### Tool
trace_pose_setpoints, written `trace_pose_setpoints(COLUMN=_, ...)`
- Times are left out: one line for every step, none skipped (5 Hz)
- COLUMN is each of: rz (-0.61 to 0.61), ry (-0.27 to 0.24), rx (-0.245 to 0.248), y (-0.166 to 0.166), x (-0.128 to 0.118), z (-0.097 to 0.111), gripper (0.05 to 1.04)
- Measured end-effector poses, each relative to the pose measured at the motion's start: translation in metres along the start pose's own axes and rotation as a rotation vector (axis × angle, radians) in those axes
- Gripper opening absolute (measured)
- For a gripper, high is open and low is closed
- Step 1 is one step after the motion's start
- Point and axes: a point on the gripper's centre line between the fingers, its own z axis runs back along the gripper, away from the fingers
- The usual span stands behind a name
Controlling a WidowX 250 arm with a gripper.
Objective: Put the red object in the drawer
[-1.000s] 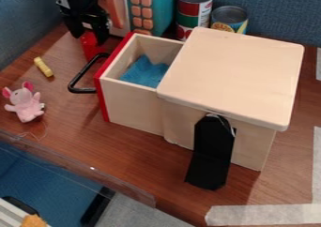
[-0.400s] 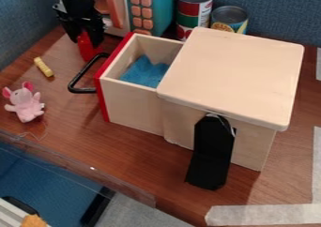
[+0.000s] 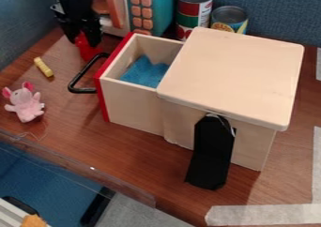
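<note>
While the small glossy red object (image 3: 87,52) is standing on the brown wood-grain bench (image 3: 147,162), the black two-finger hand (image 3: 83,40) is right over its top end. Honestly can't tell if the hand has a grip on it or is just around it.

So the red thing is under the hand, outside the pale wooden drawer (image 3: 132,104), which is pulled open just to the right of the hand in the view. Drawer's got a red front panel (image 3: 102,99), and its black bent-bar handle (image 3: 78,74) is just below the hand in the view. There's some crumpled blue cloth (image 3: 145,73) inside.

Further right of the hand is the square-topped pale wooden box (image 3: 232,71) the drawer slides out of, with a black angled piece (image 3: 211,160) against its side. Down and left of the hand you've got a stubby yellow stick (image 3: 43,67), then a pink plush mouse (image 3: 26,104). A teal toy microwave (image 3: 164,5) with orange buttons sits up and right of the hand, two metal cans (image 3: 193,10) beyond it.
</note>
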Motion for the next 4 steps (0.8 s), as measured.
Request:
trace_pose_setpoints(rz=-0.017, ry=-0.05, rx=0.015, y=-0.001, x=0.004, z=0.034, gripper=0.727)
trace_pose_setpoints(rz=-0.054, ry=-0.105, rx=0.002, y=-0.011, x=0.006, z=0.07, gripper=0.727)
trace_pose_setpoints(rz=-0.092, ry=-0.15, rx=-0.005, y=-0.022, x=0.001, z=0.098, gripper=0.727)
trace_pose_setpoints(rz=-0.132, ry=-0.162, rx=-0.026, y=-0.038, x=-0.013, z=0.115, gripper=0.726)
